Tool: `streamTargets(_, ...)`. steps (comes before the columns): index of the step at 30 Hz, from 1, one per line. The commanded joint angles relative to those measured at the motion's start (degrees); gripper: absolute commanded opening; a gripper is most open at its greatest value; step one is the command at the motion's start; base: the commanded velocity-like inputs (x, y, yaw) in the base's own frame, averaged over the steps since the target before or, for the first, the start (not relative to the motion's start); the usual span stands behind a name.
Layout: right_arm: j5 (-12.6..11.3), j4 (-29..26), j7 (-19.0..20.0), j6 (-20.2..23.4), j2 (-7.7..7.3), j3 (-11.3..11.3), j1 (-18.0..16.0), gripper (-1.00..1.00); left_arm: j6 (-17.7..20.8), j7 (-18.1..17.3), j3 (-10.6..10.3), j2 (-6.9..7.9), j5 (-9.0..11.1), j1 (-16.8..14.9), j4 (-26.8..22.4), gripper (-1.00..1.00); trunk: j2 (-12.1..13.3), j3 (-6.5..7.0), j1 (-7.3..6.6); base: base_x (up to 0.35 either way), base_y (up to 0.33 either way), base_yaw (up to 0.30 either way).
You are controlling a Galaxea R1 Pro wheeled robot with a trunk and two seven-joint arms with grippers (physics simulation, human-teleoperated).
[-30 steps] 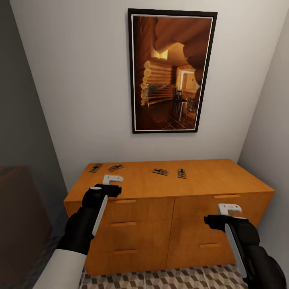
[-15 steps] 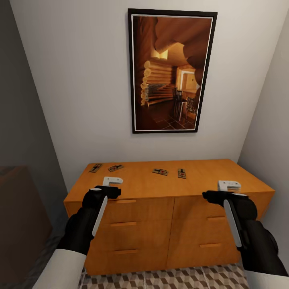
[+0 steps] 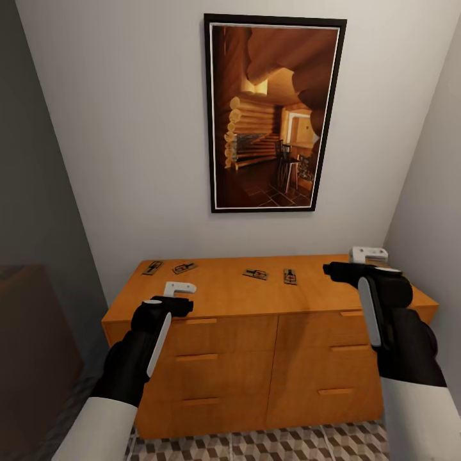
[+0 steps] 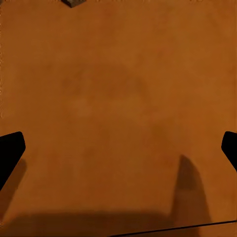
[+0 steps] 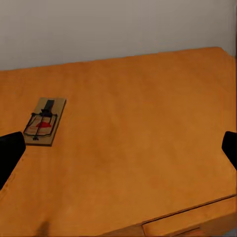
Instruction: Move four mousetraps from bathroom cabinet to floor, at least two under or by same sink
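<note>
On top of the cabinet [image 3: 269,301] I see four mousetraps [image 3: 290,276] along the back edge. Above its right end I hold my right gripper [image 3: 368,255], fingers spread; my left gripper [image 3: 179,287] hovers over the front-left edge, also spread.
</note>
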Motion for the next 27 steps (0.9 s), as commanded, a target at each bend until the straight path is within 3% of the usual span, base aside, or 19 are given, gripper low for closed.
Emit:
streamTargets(1,0.0,0.0,-0.1,0.3,-0.01,0.0,-0.8,1.00,0.3,0.1,-0.1,-0.02,-0.3,0.0,-0.1,1.00,0.0,-0.07,0.00,0.000,0.000,0.000)
streamTargets(10,-0.4,2.0,-0.3,0.3,0.44,0.4,-5.2,1.00,0.4,0.2,-0.1,-0.13,-0.4,0.0,-0.4,1.00,0.0,-0.07,0.00,0.000,0.000,0.000)
streamTargets(27,-0.4,14.1,-1.5,0.3,2.45,0.9,-6.1,1.00,-0.1,0.5,-0.3,-0.32,-1.0,0.0,-0.5,1.00,0.0,-0.07,0.00,0.000,0.000,0.000)
